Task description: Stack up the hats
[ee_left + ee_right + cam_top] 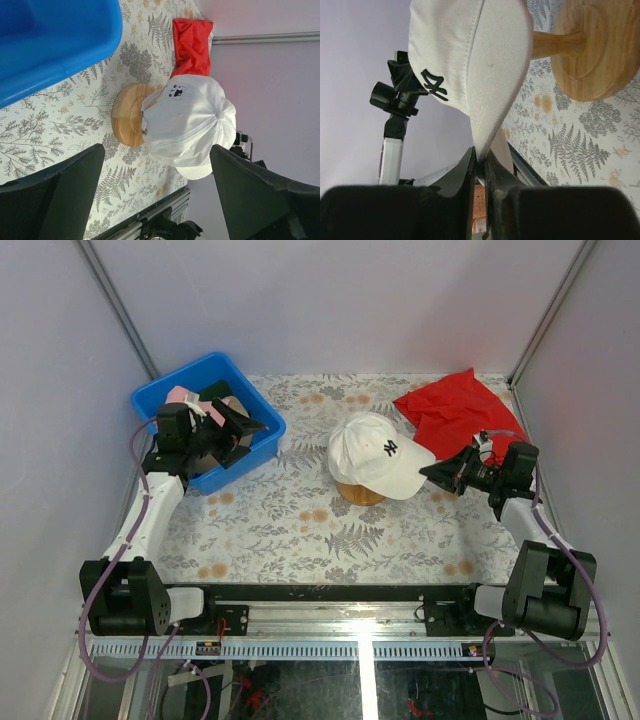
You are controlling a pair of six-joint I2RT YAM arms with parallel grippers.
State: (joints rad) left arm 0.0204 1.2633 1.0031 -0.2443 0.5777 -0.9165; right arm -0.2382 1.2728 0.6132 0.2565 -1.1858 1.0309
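At table centre: the white cap [375, 452] sits on the wooden stand [360, 494], brim angled toward my right arm. From above I see only the stand's base.
Right end effector [480, 155]: pressed nearly together, pinching the tip of the white cap's brim. In the right wrist view the brim edge runs down between the two fingers.
Left end effector [157, 152]: fingers spread wide, nothing between them. From above it hangs over the blue bin [205, 368].
Bin contents: a pink cap [183, 395] shows near the far left corner. The dark and tan fabric beside it is mostly covered by my left arm, and I cannot tell one cap from another there.
Red cloth [455, 405]: crumpled at the far right of the table [300, 530], near the white cap.
Obstructed: blurred finger bodies fill the bottom of the right wrist view.
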